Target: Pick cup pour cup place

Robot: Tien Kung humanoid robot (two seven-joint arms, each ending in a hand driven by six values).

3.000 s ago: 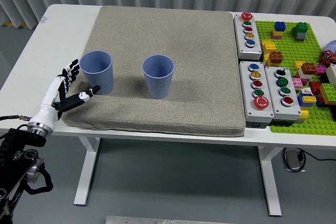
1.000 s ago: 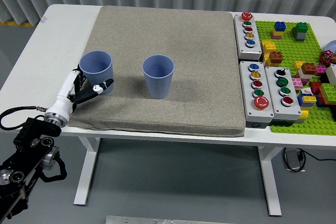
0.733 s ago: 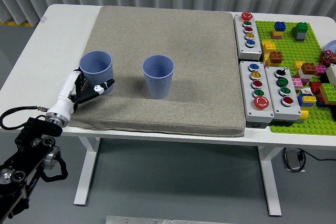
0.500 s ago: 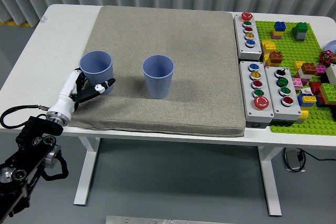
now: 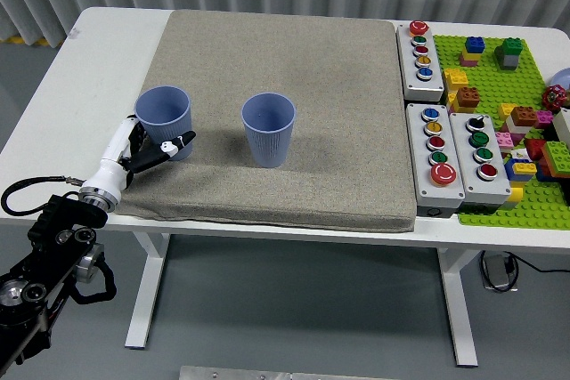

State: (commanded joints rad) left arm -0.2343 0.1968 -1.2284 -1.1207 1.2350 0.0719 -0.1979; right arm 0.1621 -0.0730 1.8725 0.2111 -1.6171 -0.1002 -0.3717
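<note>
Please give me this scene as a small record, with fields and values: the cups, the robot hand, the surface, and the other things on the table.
left cup: blue, upright, at the mat's left edge
middle cup: blue, upright, standing free on the mat
left hand: at the left cup's base, fingers around its lower part; cup not lifted
right hand: not in view
surface: grey mat on a white table
right of mat: three button boxes, green brick plate with coloured bricks
person: none in view
</note>
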